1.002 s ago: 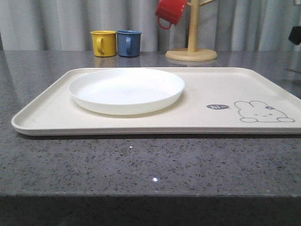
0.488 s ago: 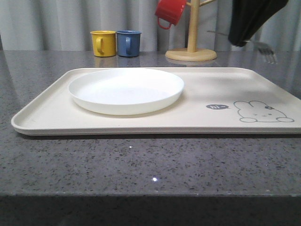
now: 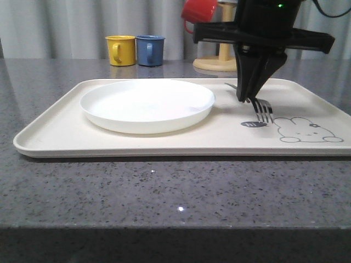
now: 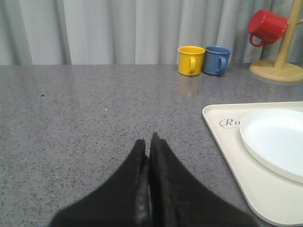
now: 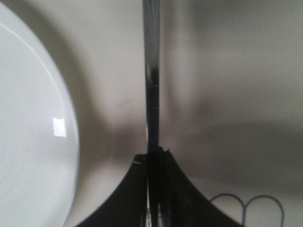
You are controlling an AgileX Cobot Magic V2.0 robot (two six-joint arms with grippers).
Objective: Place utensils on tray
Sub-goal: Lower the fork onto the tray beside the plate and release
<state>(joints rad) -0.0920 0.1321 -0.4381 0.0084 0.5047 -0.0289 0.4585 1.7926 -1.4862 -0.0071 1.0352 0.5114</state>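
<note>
From the front, the black right gripper point(image 3: 248, 100) hangs over the large cream rectangular tray point(image 3: 66, 131) with its low rim, its fingers pinched on the slim silver four-tined fork point(image 3: 262, 109); the tines point down toward the grey "hi" bubble point(image 3: 253, 124) beside the grey rabbit drawing point(image 3: 306, 130), just right of the round white plate point(image 3: 147, 105); whether the tines touch the tray cannot be told; behind stand a yellow mug point(image 3: 120, 50), a blue mug point(image 3: 150, 50) and a wooden mug tree point(image 3: 224, 55) holding a red mug point(image 3: 198, 13).

In the left wrist view, the black left gripper point(image 4: 148, 142) rests closed and empty above the speckled grey countertop point(image 4: 85, 118), apart from the tray's corner point(image 4: 222, 127).

In the right wrist view, the fork's handle point(image 5: 151, 75) runs straight out from the clamped fingers point(image 5: 166, 189), between the plate point(image 5: 28, 132) and bare tray point(image 5: 227, 71).
</note>
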